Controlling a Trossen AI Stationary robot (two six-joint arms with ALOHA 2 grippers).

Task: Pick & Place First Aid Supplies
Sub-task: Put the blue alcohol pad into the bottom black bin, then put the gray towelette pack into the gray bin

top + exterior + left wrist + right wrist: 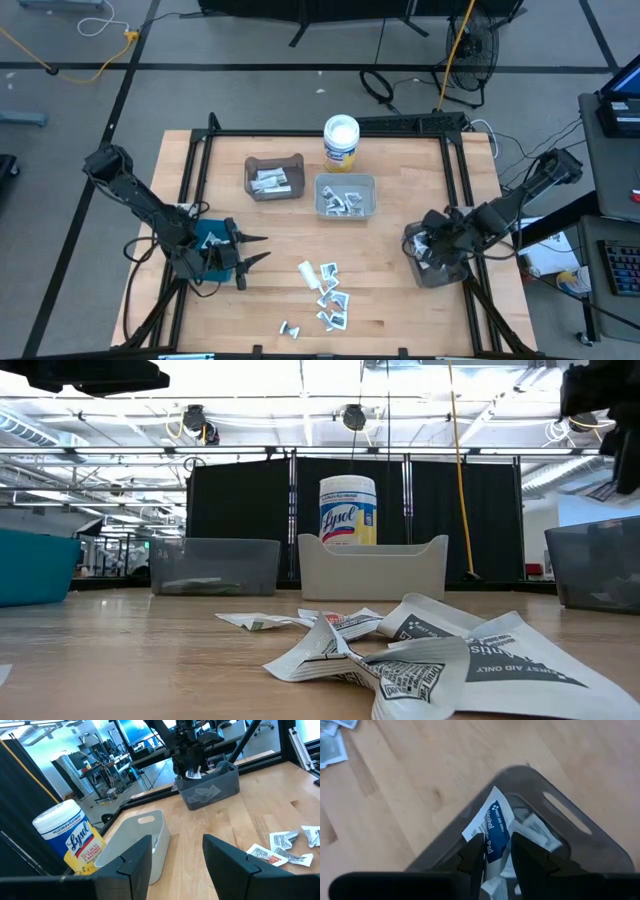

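The right gripper [492, 857] hung over the dark grey bin [435, 262] at the table's right, its fingers pinched on a blue-printed alcohol pad packet [492, 827]. Releasing low inside the walls would serve best. The left gripper [250, 255] waited, parted and empty, at the left. More packets [322, 290] lay loose at the near centre

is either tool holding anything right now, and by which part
The right tool pinches a white packet with a blue label by its lower end, over the dark bin. The left tool is open and empty.
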